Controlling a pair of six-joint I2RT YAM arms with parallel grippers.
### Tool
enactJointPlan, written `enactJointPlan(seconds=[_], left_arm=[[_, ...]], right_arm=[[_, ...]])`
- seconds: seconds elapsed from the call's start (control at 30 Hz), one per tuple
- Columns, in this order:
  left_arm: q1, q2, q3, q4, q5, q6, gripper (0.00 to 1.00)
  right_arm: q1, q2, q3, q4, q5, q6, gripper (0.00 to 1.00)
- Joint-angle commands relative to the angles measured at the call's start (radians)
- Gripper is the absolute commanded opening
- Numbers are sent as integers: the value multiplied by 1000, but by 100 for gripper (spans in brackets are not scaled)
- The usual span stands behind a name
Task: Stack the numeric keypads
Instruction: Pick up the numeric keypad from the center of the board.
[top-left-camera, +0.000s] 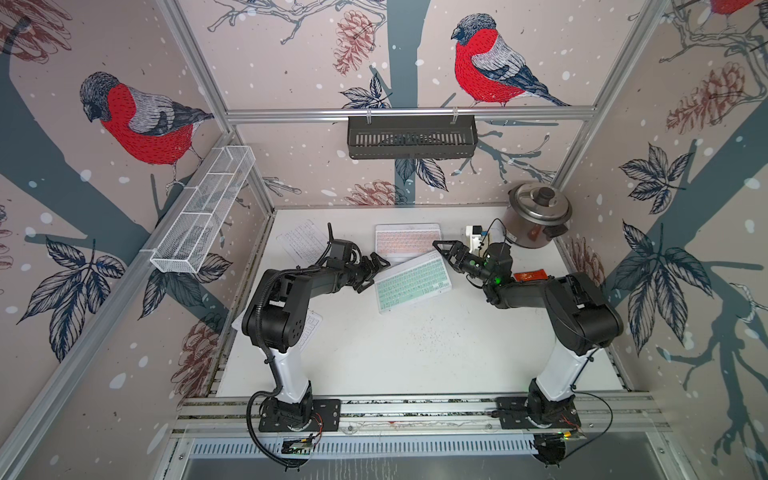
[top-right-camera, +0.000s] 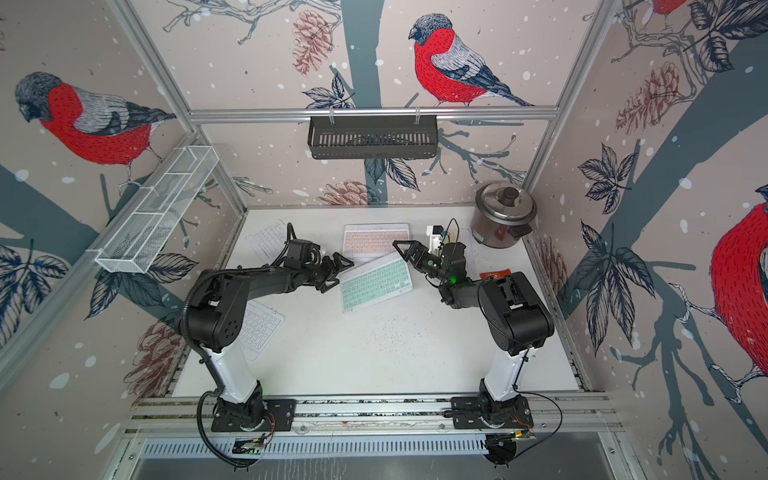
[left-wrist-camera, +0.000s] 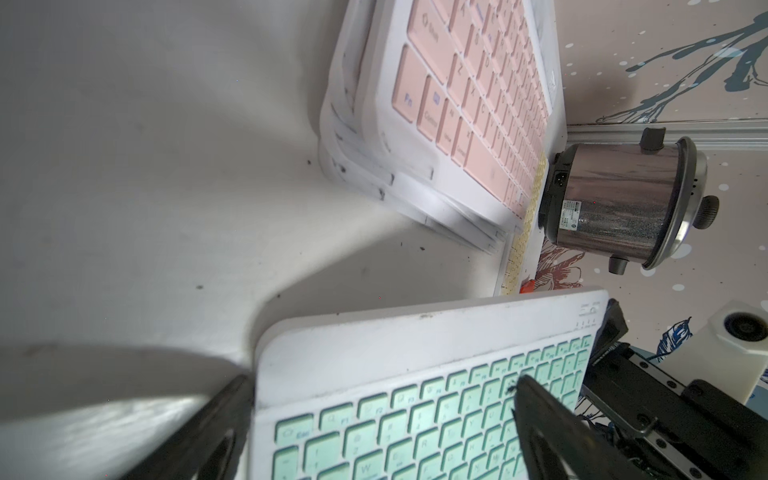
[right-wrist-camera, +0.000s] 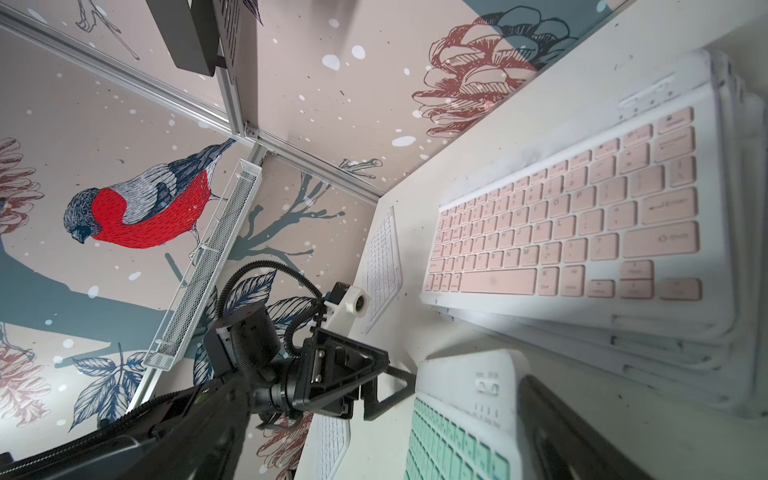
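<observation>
Around: steel rice cooker with black knob (top-left-camera: 538, 210) in the table's upper right corner. A white boxy device (top-left-camera: 473, 237) is just left of it and an orange packet (top-left-camera: 530, 275) lies below it.
Keypads: mint-green-keyed white keypad (top-left-camera: 412, 282) lies askew at centre, its upper edge meeting a stack topped by a pink-keyed keypad (top-left-camera: 407, 241). A white-keyed keypad (top-left-camera: 301, 241) lies upper left, and a second white-keyed keypad (top-right-camera: 262, 328) is half under the left arm (top-left-camera: 286, 307).
Left gripper (top-left-camera: 376, 274): spread wide at the mint keypad's left end, one finger (left-wrist-camera: 540, 419) over the keys.
Right gripper (top-left-camera: 446, 257): spread wide at its upper right corner.
Room: speckled white table (top-left-camera: 415, 353) runs bare below the mint keypad.
</observation>
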Motion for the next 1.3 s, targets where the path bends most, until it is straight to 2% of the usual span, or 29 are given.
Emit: enactJointPlan(seconds=[0.0, 0.27, 0.6, 1.27], left_arm=[[-31, -11, -21, 34, 152, -82, 96], [-38, -32, -61, 83, 142, -124, 96], [-41, -20, -72, 98, 137, -131, 96], [-38, -10, -83, 117, 137, -135, 96]], right_arm=[[33, 23, 14, -107, -148, 63, 100], [34, 44, 11, -39, -115, 154, 100], [33, 51, -18, 59, -42, 333, 100], [35, 35, -88, 153, 48, 539, 100]])
